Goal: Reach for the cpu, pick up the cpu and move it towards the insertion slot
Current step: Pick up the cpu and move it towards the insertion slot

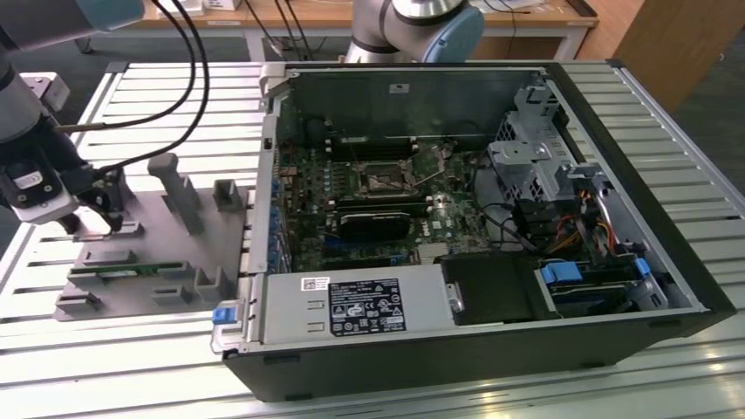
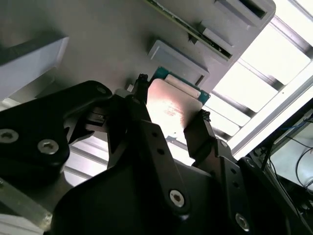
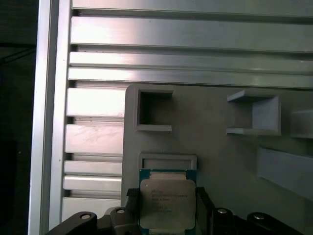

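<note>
A robot arm's tool [image 2: 172,99] is gripping the cpu [image 3: 167,203], silver lid up and green rim showing. In both wrist views the two black fingers [image 2: 200,129] are drawn in narrow against opposite edges of the chip. The chip is sitting at the grey parts fixture [image 1: 146,249], just beside a raised grey frame [image 3: 167,161]; whether it is clear of the fixture's surface cannot be told. The fixture is lying on the slatted metal counter [image 1: 140,87] at the exterior view's left. The insertion slot [image 1: 382,179] is waiting well apart, on the green board inside the open computer case [image 1: 396,100].

The hold looks slim, since only thin edges are bearing on the fingers. A sideways knock could tilt the chip or let it slip out. The raised frame and the fixture's upright posts [image 1: 181,188] are standing close enough to cause that knock. The case's near wall [image 1: 270,175] is rising between fixture and slot, so a low carry is risking a strike there.
</note>
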`<state>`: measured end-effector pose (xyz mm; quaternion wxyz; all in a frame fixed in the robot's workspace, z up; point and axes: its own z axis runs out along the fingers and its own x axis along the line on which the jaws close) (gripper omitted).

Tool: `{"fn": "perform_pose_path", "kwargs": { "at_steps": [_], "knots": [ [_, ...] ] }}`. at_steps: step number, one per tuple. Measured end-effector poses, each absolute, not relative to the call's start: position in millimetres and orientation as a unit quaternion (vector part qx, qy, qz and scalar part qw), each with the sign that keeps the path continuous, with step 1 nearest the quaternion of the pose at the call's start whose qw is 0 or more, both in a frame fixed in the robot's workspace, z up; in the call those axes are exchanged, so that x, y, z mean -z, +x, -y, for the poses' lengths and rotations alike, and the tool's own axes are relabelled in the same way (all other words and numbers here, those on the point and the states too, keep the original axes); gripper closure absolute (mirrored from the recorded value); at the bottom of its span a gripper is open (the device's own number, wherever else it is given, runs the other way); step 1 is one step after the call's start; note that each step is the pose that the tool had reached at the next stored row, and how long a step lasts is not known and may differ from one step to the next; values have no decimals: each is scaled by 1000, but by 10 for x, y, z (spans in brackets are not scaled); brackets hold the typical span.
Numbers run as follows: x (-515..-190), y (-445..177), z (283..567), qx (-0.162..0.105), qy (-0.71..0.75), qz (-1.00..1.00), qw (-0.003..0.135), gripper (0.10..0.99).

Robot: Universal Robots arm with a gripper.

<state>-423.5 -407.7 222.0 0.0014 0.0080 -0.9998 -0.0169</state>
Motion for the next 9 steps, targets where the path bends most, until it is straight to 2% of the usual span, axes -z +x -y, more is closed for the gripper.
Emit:
{"fn": "perform_pose_path", "kwargs": {
  "at_steps": [9],
  "knots": [
    [-2304, -4238, 4077, 18, 8, 1000, 1, 541]
  ]
}}
